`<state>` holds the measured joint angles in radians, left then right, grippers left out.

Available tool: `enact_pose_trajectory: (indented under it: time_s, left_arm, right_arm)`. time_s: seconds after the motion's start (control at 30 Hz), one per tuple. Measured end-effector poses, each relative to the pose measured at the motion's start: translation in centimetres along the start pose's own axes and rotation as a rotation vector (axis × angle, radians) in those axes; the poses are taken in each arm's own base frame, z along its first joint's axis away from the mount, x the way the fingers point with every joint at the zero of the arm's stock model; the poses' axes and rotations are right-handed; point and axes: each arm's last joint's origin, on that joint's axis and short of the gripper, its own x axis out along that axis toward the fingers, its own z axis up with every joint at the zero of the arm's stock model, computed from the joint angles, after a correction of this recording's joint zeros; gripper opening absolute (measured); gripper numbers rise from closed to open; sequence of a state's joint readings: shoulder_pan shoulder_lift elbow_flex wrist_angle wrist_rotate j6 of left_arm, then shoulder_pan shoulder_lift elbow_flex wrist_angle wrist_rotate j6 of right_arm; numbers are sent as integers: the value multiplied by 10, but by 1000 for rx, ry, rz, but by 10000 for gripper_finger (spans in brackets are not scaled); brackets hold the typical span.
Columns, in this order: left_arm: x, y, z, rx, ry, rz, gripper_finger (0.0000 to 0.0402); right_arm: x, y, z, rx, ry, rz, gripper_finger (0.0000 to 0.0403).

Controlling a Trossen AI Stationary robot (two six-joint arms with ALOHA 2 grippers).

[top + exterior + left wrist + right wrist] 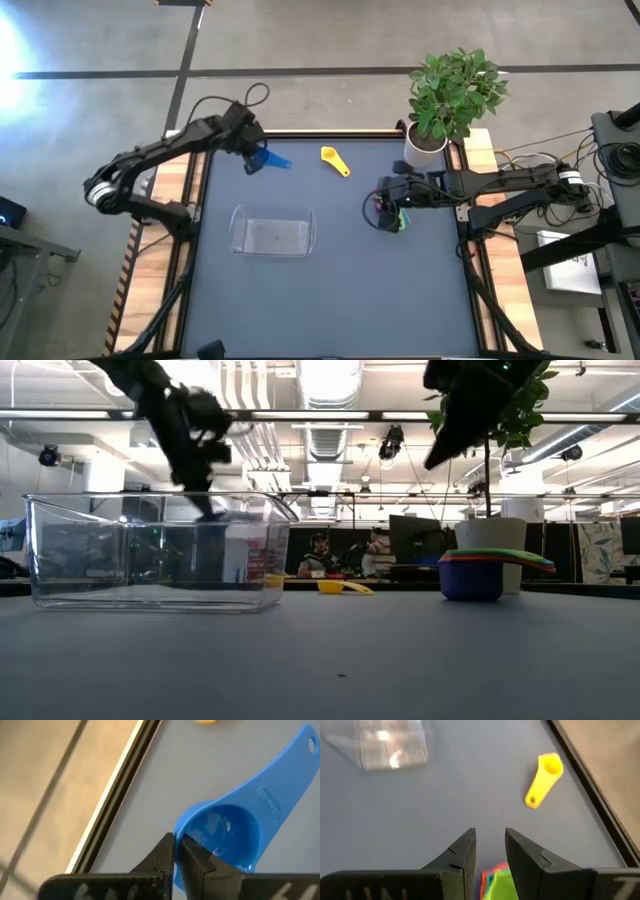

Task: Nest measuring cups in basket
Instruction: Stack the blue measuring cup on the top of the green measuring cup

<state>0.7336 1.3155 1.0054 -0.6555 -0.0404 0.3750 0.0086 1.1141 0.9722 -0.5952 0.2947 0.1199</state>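
Measuring cups lie scattered: from above, we see our left gripper [257, 160] on the blue cup [270, 159] beyond the basket [272, 231]. Our left wrist view shows fingers pinched onto its thin rim; it seems light, stiff, slippery. Our right gripper [490, 851], slightly parted, holds nothing.

Both arms are dark, almost black, built of slim jointed links. The left arm [165, 160] carries a white band near its outer joint and a thin black cable looping above its wrist. The right arm [505, 183] shows a similar white band and trailing cables at its base. The left gripper [176, 851] and right gripper [490, 845] have matte black, wedge-shaped fingers tapering to flat tips.
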Motion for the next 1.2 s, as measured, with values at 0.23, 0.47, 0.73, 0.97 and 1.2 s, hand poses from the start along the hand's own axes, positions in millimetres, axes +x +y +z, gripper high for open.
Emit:
enact_pose_trajectory:
  time_s: [0.23,0.47,0.73,0.97,1.2]
  left_arm:
    - [-22,-49,28,138,-190,-76,1]
    - [-25,-68,59,142,-233,-127,0]
    - [5,-74,82,54,-209,-139,0]
    - [13,-78,94,66,-181,-125,0]
    - [5,-89,101,90,-230,-143,0]
  right_arm:
    - [-8,0,17,-4,-99,8,93]
    - [-6,3,26,-49,-158,-7,93]
    - [20,35,26,-342,-144,-352,93]
    - [33,51,21,-376,-112,-426,93]
    - [41,50,21,-301,-117,-426,136]
